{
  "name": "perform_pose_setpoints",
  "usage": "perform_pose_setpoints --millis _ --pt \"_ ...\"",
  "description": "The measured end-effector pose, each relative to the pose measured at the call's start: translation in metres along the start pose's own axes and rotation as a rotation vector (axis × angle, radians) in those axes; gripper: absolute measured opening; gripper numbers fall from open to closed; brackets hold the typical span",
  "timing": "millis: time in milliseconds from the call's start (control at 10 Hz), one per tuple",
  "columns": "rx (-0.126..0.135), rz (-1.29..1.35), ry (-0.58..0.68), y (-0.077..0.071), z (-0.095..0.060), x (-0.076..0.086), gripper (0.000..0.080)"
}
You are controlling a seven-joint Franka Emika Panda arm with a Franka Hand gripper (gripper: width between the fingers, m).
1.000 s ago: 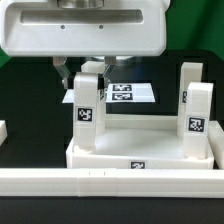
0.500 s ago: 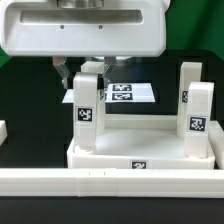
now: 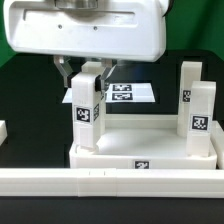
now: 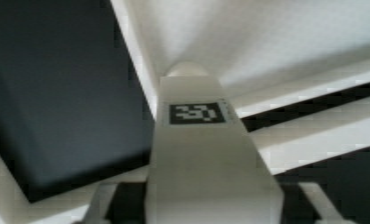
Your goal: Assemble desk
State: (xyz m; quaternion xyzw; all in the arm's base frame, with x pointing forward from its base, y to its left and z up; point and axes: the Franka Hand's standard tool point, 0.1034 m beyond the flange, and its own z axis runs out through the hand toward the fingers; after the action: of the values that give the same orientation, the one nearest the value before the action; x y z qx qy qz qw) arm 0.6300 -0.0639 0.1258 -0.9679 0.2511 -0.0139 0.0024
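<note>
The white desk tabletop point(image 3: 120, 155) lies tray-side up behind the rail. A white square leg point(image 3: 88, 105) with a tag stands upright at its corner on the exterior view's left. My gripper point(image 3: 88, 74) reaches down from above and is shut on this leg's top, one finger on each side. In the wrist view the leg point(image 4: 203, 130) runs out from between the fingers point(image 4: 104, 205) of my gripper point(image 4: 208, 205), over the tabletop point(image 4: 271, 50). Two more tagged legs point(image 3: 201, 115) point(image 3: 188, 85) stand upright on the tabletop's side at the exterior view's right.
The marker board point(image 3: 135, 93) lies flat behind the tabletop. The long white border rail point(image 3: 110, 180) runs across the front. A small white piece point(image 3: 3, 130) shows at the exterior view's left edge. The table is black.
My hand has turned slightly in place, and the held leg has turned a little with it. The other two legs and the tabletop have shifted slightly toward the exterior view's right.
</note>
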Motion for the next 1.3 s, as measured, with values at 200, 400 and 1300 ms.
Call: perform_pose_setpoints --millis 200,400,1300 --pt "0.006 0.149 0.001 -0.0003 0.0003 0.0007 0.0294" --pt "0.035 0.380 0.004 -0.0026 0.0010 0.0024 0.0294" --pt "0.042 0.587 -0.005 -0.0083 0.0026 0.0008 0.0619"
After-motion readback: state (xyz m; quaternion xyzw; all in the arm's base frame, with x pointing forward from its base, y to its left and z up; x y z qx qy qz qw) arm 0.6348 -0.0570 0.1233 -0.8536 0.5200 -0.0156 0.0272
